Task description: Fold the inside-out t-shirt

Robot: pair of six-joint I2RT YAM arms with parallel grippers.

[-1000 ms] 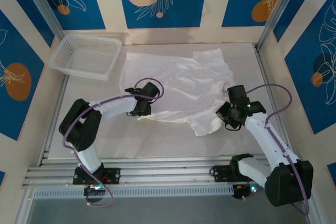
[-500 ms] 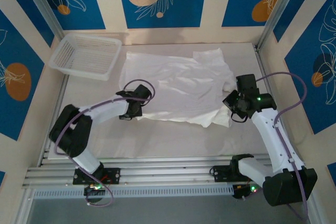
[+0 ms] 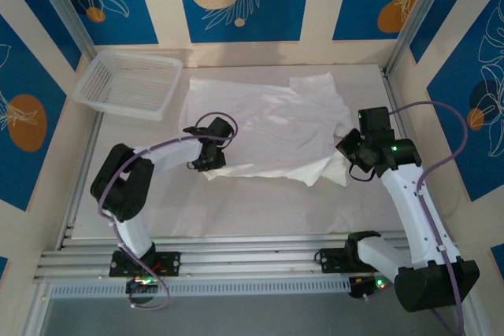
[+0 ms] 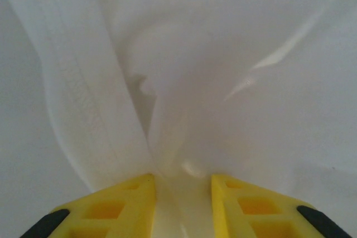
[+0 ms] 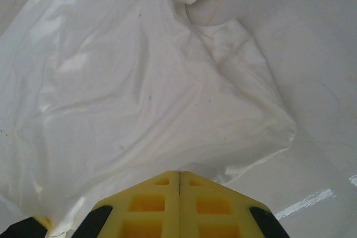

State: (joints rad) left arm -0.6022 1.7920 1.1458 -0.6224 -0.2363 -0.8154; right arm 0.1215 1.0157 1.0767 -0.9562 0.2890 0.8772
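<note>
Left gripper (image 4: pixel 183 178) straddles a ridge of the inside-out t-shirt (image 3: pixel 268 131), pinching or not I can't tell, right gripper (image 5: pixel 179 174) shut at its edge just ahead, so thin cloth could slip free and bunch.

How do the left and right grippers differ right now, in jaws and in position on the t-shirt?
The left gripper has its jaws apart, with a fold of the t-shirt bunched between them. The right gripper has its jaws pressed together, with thin cloth seemingly pinched between them. The left gripper sits at the t-shirt's near-left edge, the right gripper at its near-right corner. Shared: both are at the t-shirt's near edge.
</note>
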